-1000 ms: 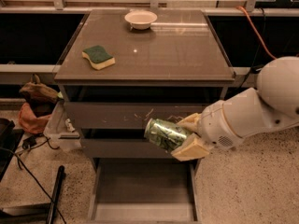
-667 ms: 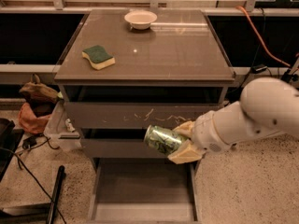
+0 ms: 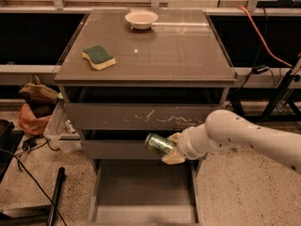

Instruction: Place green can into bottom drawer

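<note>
The green can lies on its side in my gripper, held in the air in front of the plain-front middle drawer. The gripper is shut on the can, its tan fingers above and below the can's right end. My white arm reaches in from the right. The bottom drawer is pulled open below the can, showing a flat grey-brown floor and low sides. The can hangs above the drawer's back right part.
A green-topped yellow sponge and a white bowl sit on the cabinet top. The scratched-front drawer is shut. A plastic bin, bags and black cables lie at the left. An orange cable runs at the right.
My arm has lowered, and the gripper with the can has moved slightly left and down, towards the open bottom drawer.
</note>
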`<state>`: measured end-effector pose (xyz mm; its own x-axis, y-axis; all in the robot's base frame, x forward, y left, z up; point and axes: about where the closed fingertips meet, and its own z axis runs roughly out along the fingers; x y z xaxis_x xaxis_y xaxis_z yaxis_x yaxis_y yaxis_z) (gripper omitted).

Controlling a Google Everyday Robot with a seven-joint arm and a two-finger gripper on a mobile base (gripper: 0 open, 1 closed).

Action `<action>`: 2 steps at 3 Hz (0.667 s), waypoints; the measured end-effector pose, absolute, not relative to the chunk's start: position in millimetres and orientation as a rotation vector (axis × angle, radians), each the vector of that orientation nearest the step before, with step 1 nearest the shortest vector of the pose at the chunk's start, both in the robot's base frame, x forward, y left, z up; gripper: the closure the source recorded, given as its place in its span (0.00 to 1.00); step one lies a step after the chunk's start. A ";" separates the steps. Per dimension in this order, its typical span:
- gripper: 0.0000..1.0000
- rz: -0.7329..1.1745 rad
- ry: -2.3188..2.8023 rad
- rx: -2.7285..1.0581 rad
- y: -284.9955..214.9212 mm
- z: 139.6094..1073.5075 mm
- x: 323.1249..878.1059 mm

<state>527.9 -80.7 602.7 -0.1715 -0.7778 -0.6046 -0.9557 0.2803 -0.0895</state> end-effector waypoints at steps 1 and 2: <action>1.00 0.367 1.981 -1.492 -78.8 603.8 548.1; 1.00 0.367 1.981 -1.492 -78.8 604.1 548.1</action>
<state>548.1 -78.8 604.1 -0.1655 -0.7623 -0.6257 -0.9358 0.3217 -0.1444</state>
